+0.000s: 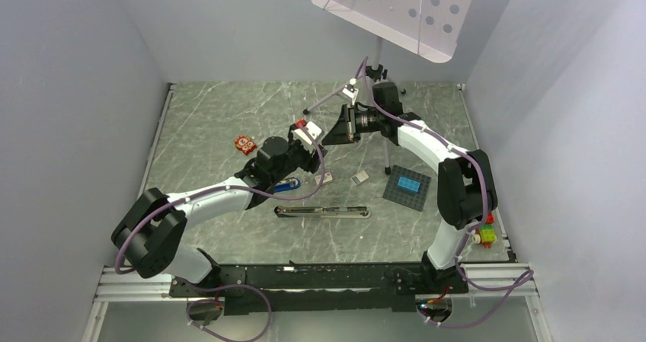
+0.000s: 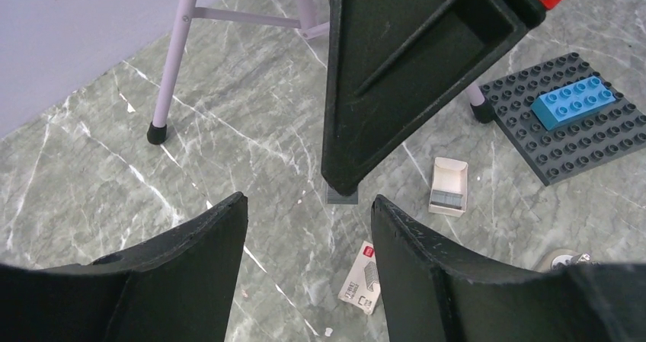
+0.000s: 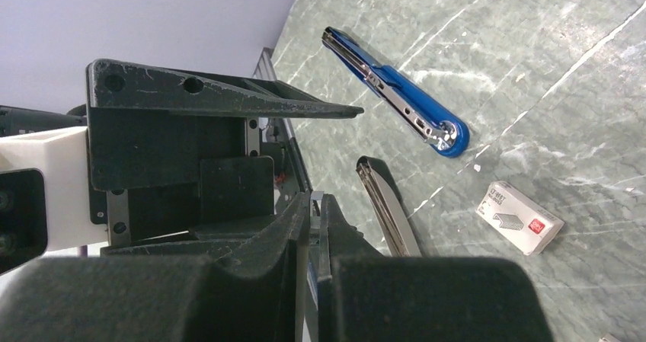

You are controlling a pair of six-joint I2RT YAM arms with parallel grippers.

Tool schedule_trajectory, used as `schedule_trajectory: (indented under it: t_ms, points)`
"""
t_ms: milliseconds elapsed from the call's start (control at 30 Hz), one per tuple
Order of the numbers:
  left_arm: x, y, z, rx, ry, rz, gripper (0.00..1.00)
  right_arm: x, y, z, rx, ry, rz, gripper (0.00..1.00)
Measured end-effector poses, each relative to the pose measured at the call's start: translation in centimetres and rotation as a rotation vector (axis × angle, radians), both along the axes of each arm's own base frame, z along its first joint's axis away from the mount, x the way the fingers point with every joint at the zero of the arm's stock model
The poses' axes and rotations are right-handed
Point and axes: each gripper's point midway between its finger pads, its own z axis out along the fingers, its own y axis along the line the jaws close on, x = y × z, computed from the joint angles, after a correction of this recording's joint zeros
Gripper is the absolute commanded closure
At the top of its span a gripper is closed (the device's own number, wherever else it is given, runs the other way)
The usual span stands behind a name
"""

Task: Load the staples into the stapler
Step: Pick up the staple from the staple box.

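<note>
The left arm (image 1: 217, 196) and the right arm (image 1: 426, 140) are built alike: smooth white shells between bulky black joint housings; a thin purple cable (image 1: 301, 198) trails back from each wrist along the links; a white camera block (image 1: 308, 135) sits just behind each tool; the left gripper (image 2: 308, 201) has matte black wedge fingers (image 2: 190, 262) with pale scuffed edges; the right gripper (image 3: 314, 205) has the same black fingers; the black housing (image 3: 167, 144) behind the left fingers has small screw holes.

Stapler (image 1: 323, 212) on grey marbled table (image 1: 206, 121)
</note>
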Motion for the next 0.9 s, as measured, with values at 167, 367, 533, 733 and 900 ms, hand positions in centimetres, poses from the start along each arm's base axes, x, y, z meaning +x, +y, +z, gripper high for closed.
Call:
schedule_trajectory:
  t_ms: [167, 367, 533, 733, 900]
  points:
    - [0.3, 0.1, 0.4, 0.005, -0.016, 0.012, 0.39, -0.1, 0.0, 0.2, 0.000, -0.013, 0.004, 0.89]
    - [0.6, -0.1, 1.4, -0.003, -0.036, 0.011, 0.45, -0.2, 0.0, 0.5, 0.003, -0.025, 0.007, 0.89]
    - [0.3, -0.4, 1.4, -0.004, -0.032, -0.002, 0.68, -0.2, 0.0, 0.6, 0.002, -0.030, 0.007, 0.89]
    - [-0.4, -1.1, 1.1, 0.000, -0.020, -0.035, 0.87, -0.1, 0.0, 0.5, 0.000, -0.035, 0.003, 0.84]
    - [-0.3, -1.0, 1.1, 0.005, -0.019, -0.034, 0.89, -0.1, 0.0, 0.5, -0.001, -0.034, 0.001, 0.69]
